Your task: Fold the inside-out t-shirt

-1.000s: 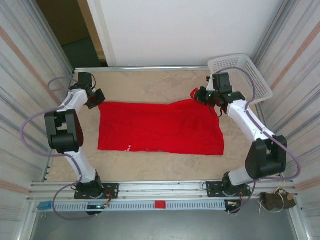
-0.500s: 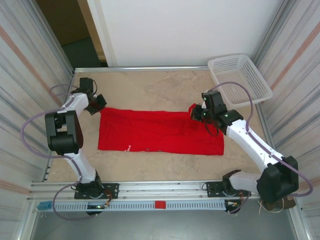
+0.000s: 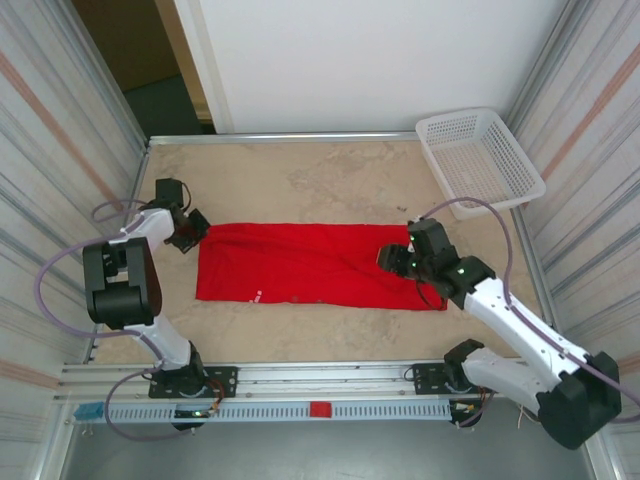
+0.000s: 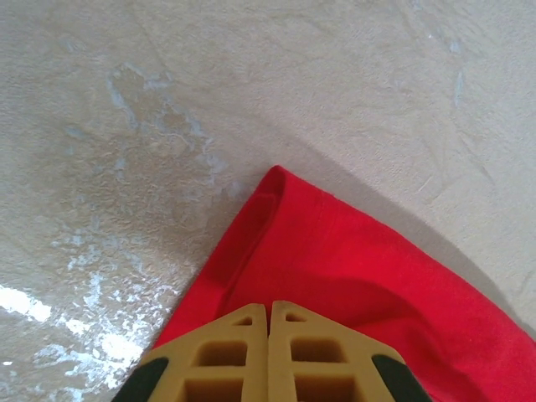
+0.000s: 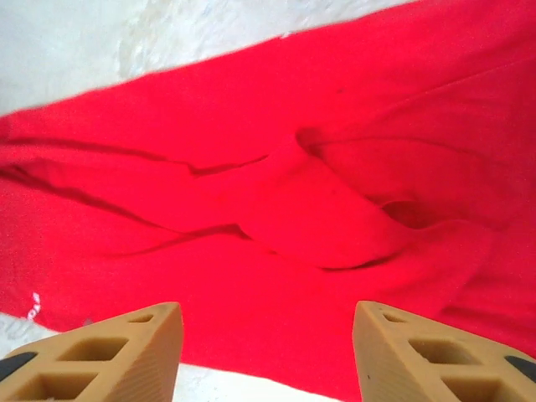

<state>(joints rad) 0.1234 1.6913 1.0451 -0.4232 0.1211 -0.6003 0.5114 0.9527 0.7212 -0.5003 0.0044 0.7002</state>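
Our shirt [image 3: 300,265] looks folded once into a long band on the worktop [image 3: 330,180]; left fingers [image 4: 226,360] pinch its corner, right fingers [image 5: 100,352] stand apart; cross-folds remain.

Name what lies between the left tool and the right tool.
The red t-shirt, a long band running from the left tool at its far left corner to the right tool over its right end, as the top external view shows.

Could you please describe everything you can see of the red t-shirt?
The t-shirt is bright red soft cloth, lying on the table as a long, creased band, with a small white mark by its near edge. The left gripper pinches its far-left corner; the open right gripper hovers over a rumpled fold.
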